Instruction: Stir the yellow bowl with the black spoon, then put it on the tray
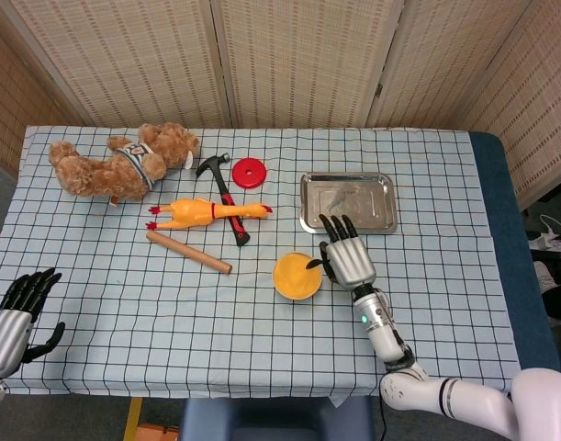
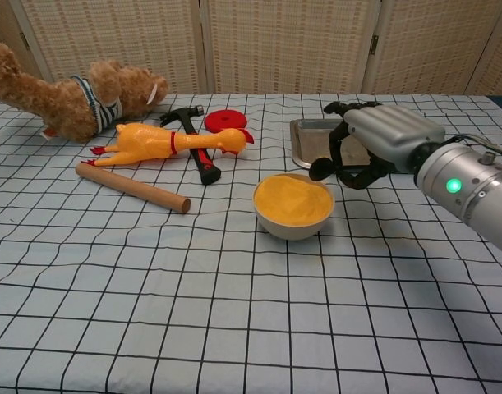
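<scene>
The yellow bowl (image 1: 297, 276) (image 2: 293, 205) sits on the checked cloth in front of the metal tray (image 1: 348, 203) (image 2: 312, 135). My right hand (image 1: 346, 258) (image 2: 380, 144) hovers just right of the bowl and grips the black spoon (image 1: 314, 264) (image 2: 323, 167). The spoon's round end hangs above the bowl's right rim, clear of the contents. Most of the spoon's handle is hidden inside the hand. My left hand (image 1: 16, 311) hovers at the near left edge of the table, holding nothing, fingers apart.
Behind and left of the bowl lie a wooden rolling pin (image 1: 189, 251), a rubber chicken (image 1: 207, 211), a hammer (image 1: 224, 194), a red disc (image 1: 248, 172) and a teddy bear (image 1: 119, 161). A folding screen stands behind the table.
</scene>
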{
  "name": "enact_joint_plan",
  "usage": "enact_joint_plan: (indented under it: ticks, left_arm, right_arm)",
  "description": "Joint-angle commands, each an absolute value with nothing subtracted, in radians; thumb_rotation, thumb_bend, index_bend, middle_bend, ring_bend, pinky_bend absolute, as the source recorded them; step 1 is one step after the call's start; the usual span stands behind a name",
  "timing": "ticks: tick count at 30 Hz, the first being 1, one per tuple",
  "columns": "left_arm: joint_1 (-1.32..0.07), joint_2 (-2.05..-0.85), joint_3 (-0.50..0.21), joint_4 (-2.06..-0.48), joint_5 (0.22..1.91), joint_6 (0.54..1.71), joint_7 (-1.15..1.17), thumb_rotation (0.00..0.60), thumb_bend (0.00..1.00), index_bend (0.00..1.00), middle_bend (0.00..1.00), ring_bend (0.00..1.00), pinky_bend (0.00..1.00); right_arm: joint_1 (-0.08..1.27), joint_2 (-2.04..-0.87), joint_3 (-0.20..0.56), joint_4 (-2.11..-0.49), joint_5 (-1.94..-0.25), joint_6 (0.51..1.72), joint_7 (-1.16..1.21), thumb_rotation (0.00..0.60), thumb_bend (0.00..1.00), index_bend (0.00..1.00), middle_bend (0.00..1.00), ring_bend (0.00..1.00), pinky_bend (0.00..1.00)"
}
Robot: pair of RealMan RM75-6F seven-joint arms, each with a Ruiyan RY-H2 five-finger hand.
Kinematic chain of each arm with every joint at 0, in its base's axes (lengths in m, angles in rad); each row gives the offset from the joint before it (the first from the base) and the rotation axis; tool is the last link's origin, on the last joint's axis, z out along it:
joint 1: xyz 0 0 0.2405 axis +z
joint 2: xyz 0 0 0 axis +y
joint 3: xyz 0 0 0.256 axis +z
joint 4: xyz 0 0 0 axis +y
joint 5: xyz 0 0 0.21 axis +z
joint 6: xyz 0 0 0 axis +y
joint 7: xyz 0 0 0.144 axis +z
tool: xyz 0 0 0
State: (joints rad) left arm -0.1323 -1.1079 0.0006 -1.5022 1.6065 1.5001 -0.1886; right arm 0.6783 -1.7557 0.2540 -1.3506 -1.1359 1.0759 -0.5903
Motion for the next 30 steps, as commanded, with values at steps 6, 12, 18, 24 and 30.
enact_joint_plan:
  ticks: [6, 12, 18, 24, 30]
  left_arm:
    - [-0.129, -1.099, -0.002, -1.495, 1.608, 1.512, -0.221, 0.600, 0.43, 0.00, 0.00, 0.00, 0.06]
    - [-0.130, -1.095, 0.004, -1.497, 1.620, 1.514, -0.235, 0.600, 0.42, 0.00, 0.00, 0.00, 0.06]
    - [-0.127, -1.090, 0.006, -1.492, 1.630, 1.526, -0.255, 0.600, 0.42, 0.00, 0.00, 0.00, 0.06]
    - [-0.126, -1.088, 0.007, -1.491, 1.633, 1.531, -0.262, 0.600, 0.43, 0.00, 0.00, 0.00, 0.06]
    - [-0.120, -1.091, 0.009, -1.486, 1.652, 1.558, -0.266, 0.600, 0.43, 0.00, 0.00, 0.00, 0.06]
  right_arm:
    - [0.736, -1.842, 0.255, -1.281, -1.121, 1.061, -0.650, 0.600, 0.37, 0.60, 0.01, 0.00, 0.00]
    - [0.747, -1.866, 0.240, -1.271, -1.118, 1.072, -0.691, 0.600, 0.37, 0.58, 0.01, 0.00, 0.00]
    - [0.741, -1.860, 0.219, -1.305, -1.112, 1.088, -0.731, 0.600, 0.37, 0.49, 0.01, 0.00, 0.00]
    - [0.736, -1.851, 0.206, -1.326, -1.114, 1.096, -0.746, 0.600, 0.37, 0.47, 0.01, 0.00, 0.00]
    - [0.699, -1.801, 0.181, -1.410, -1.148, 1.159, -0.747, 0.600, 0.37, 0.46, 0.01, 0.00, 0.00]
